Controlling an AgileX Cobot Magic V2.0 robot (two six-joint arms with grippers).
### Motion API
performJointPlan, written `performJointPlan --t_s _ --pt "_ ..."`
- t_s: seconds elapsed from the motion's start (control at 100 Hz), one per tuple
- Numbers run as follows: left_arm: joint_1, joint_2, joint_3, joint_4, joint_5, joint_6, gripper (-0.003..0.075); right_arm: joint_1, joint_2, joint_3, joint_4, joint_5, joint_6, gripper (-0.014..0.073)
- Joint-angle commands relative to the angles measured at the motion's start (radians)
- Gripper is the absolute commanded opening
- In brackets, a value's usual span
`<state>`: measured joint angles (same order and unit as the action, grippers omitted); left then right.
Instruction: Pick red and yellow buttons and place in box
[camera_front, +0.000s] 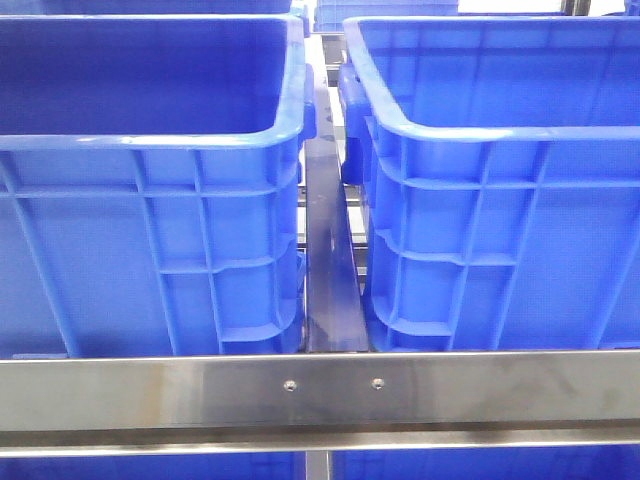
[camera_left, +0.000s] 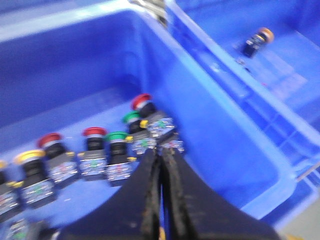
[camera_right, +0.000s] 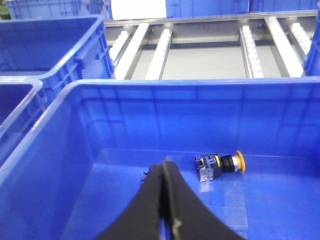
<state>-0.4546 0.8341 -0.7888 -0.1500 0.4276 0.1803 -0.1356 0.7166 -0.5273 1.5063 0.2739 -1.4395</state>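
- The left gripper (camera_left: 161, 155) hangs inside the left bin (camera_left: 210, 125), its two black fingers pressed together with only a thin seam between them; nothing shows between the pads, so it is clenched on nothing.
- Just beyond its fingertips lies a crowded row of push buttons on the bin floor: a green-capped one (camera_left: 118, 136) and another green one (camera_left: 132, 117) nearest, a red button (camera_left: 141, 100) behind those, two more red ones (camera_left: 94, 132) (camera_left: 49, 140) further along the row, and a yellow button (camera_left: 29, 156) at the far end.
- Each button has a round domed cap on a black barrel and a boxy grey contact block; the blocks sit nearly touching one another. This view is blurred, so finer detail is lost.
- The bin's smooth blue plastic wall rises close beside the gripper, between it and the neighbouring right bin (camera_right: 65, 150).
- The right gripper (camera_right: 164, 167) is likewise closed tight and empty, over the right bin's glossy floor.
- Near its tip, apart from it, one orange-yellow capped button (camera_right: 220, 165) lies on its side.
- Beyond that bin run pale conveyor rollers (camera_right: 160, 50).
- From the front, both ribbed bins stand behind a brushed steel rail (camera_front: 320, 390).
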Motion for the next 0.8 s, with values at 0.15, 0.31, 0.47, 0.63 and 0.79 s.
performJointPlan --t_s 0.15,0.31,0.47,0.63,0.79 --pt "-0.008 -0.201 0.170 0.022 -0.202 -0.033 -0.0020 -0.005 -0.181 0.090 0.016 0.008 -0.015 -0.0069" --pt "-0.008 -0.347 0.275 0.027 -0.227 -0.033 -0.0020 -0.005 -0.307 0.176 0.016 0.046 -0.015 -0.0069" --pt "-0.008 -0.467 0.349 0.027 -0.227 -0.033 -0.0020 -0.005 -0.395 0.232 0.016 0.054 -0.015 -0.0069" --pt "-0.008 -0.524 0.372 0.027 -0.213 -0.033 -0.0020 -0.005 -0.406 0.240 0.016 0.056 -0.015 -0.0069" --pt "-0.008 -0.521 0.372 0.027 -0.213 -0.033 -0.0020 -0.005 -0.406 0.240 0.016 0.058 -0.015 -0.0069"
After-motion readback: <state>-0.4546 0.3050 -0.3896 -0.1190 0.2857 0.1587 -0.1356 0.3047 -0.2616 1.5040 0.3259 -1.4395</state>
